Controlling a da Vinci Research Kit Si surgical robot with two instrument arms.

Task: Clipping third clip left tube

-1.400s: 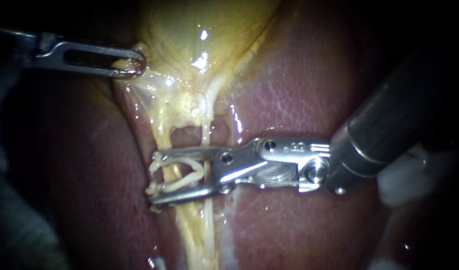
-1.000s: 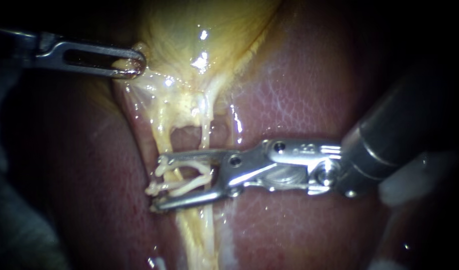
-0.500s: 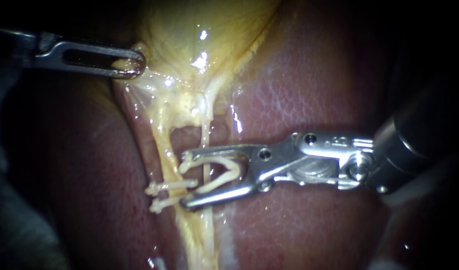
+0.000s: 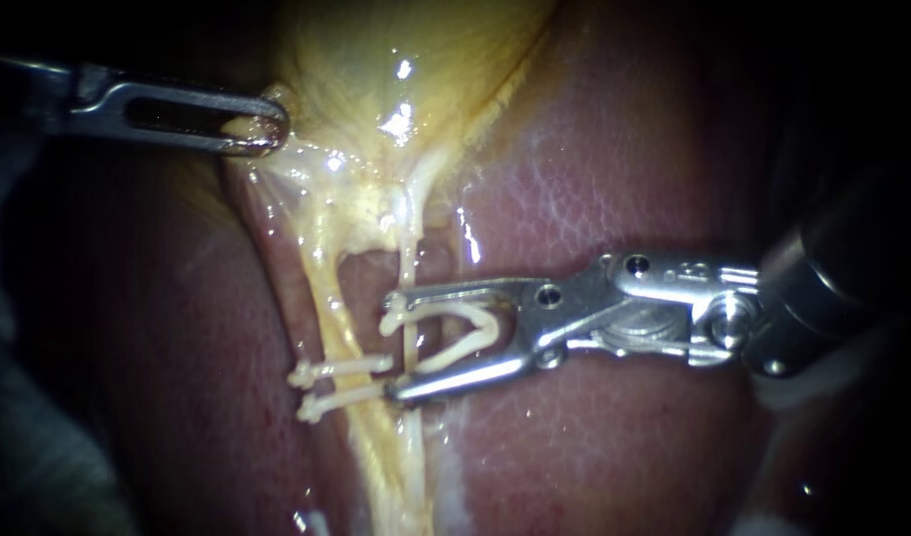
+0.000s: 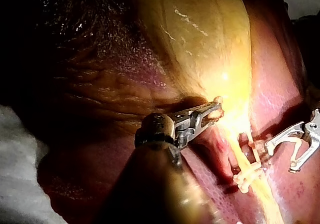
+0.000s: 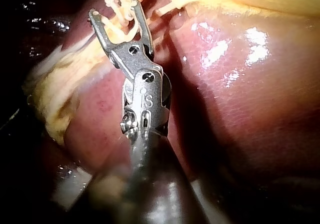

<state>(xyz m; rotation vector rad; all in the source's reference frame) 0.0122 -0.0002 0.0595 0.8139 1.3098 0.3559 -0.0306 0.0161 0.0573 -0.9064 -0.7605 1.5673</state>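
Observation:
The left tube (image 4: 328, 298) runs as a yellowish strand down from the gallbladder (image 4: 396, 50). It carries two white clips (image 4: 338, 368) close together, one above the other. My right instrument (image 4: 394, 345) lies to their right, off the left tube, its jaws spread wide and holding an open white clip (image 4: 454, 333). The thin right tube (image 4: 407, 260) passes at the clip's mouth; I cannot tell whether it lies inside. My left instrument (image 4: 265, 124) is shut on a fold of gallbladder tissue at the upper left. In the left wrist view the two clips (image 5: 248, 176) sit beside the right instrument (image 5: 281, 158).
Reddish liver (image 4: 594, 179) lies on both sides of the tubes. A window of bare liver shows between the two tubes just above the jaws. White gauze (image 5: 17, 164) lies beside the liver in the left wrist view.
My right instrument has drawn back to the right, off the left tube, with the open clip still in its jaws. The two clips stay on the tube. The left instrument has not moved.

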